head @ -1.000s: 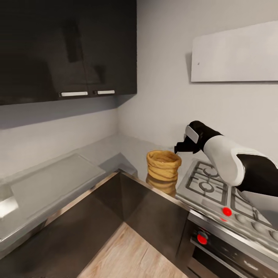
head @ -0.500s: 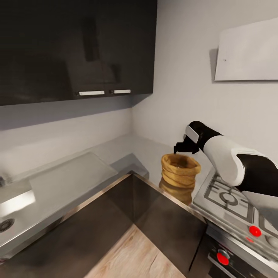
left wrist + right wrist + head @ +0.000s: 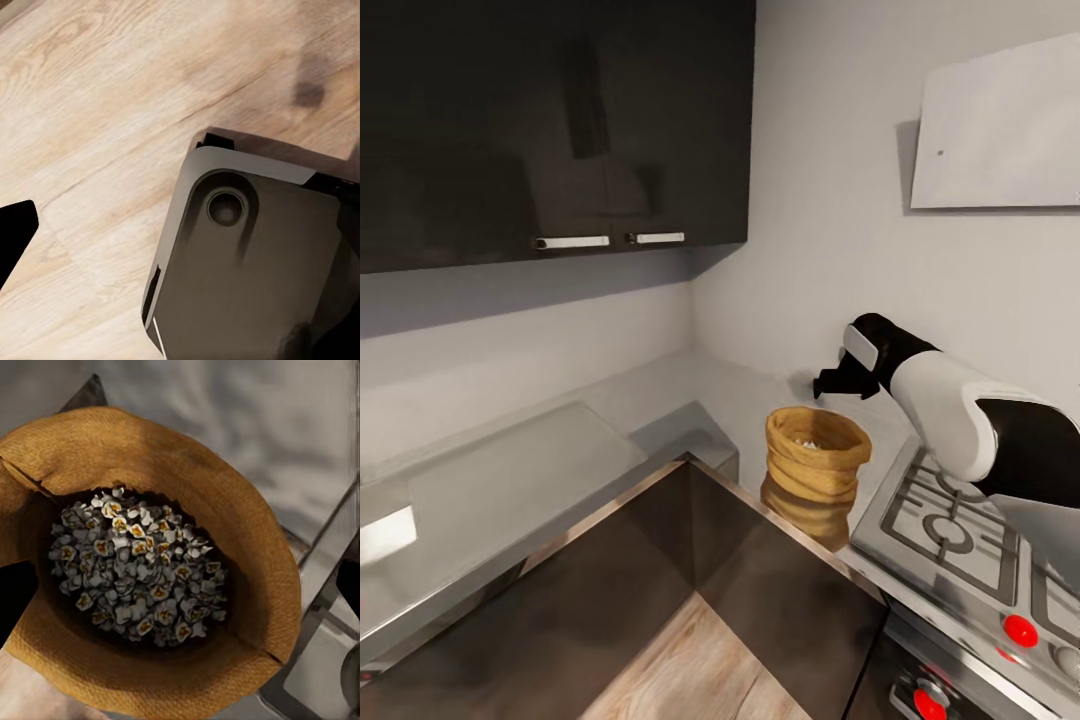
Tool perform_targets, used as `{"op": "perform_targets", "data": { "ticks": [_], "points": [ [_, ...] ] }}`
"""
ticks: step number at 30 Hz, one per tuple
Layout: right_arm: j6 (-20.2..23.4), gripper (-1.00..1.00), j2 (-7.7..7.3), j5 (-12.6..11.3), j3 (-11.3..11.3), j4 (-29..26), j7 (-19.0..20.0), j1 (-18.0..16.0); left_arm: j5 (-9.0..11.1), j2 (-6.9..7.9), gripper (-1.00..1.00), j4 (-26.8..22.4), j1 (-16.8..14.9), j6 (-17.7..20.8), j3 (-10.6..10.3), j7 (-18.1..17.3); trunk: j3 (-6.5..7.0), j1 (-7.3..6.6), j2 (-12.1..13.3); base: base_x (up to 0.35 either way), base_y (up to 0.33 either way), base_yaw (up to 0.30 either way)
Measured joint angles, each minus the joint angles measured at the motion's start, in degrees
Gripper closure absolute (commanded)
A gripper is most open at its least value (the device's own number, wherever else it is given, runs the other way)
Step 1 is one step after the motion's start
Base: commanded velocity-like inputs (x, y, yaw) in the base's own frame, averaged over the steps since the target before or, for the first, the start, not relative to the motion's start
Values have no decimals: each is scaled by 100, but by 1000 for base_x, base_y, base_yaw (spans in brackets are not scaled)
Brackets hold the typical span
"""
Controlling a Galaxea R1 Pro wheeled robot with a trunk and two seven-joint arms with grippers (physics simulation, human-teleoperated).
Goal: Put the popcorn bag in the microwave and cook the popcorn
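Upper cupboards [image 3: 550, 130]: glossy black, two pale handles, above the left run.
Table [image 3: 510, 470]: grey steel worktop turning the corner.
Popcorn bag [image 3: 816, 455]: upright on the table at its front edge, just beside the gas hob [image 3: 960, 520].
Popcorn [image 3: 139, 566]: whitish cluster in the open mouth.
Right end effector [image 3: 828, 383]: above and just behind the bag rim, apart from it; released or clenched, cannot tell.
Left end effector: over wood floor [image 3: 97, 112]; state unclear.
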Motion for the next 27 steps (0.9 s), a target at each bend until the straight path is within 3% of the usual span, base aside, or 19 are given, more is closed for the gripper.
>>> {"op": "perform_targets", "data": {
  "ticks": [8, 13, 20, 27],
  "points": [
    [-6, -100, -342, 1, 3, 369, 6, 2, 0, 0, -100, 0, 0, 0, 0, 0, 0, 0, 0, 0, 0, -2],
    [6, -100, -368, -3, 0, 559, 1, 6, 0, 0, -100, 0, 0, 0, 0, 0, 0, 0, 1, 26, 0, 0],
    [-2, -100, -372, -2, 3, 735, -12, 6, 0, 0, -100, 0, 0, -2, 0, 0, 0, -3, 0, 263, 0, 0],
    [12, -100, -377, -2, 6, 749, -12, 14, 0, 0, -100, 0, 0, -1, 0, 0, 0, 0, 1, 35, 0, 0]
  ]
}}
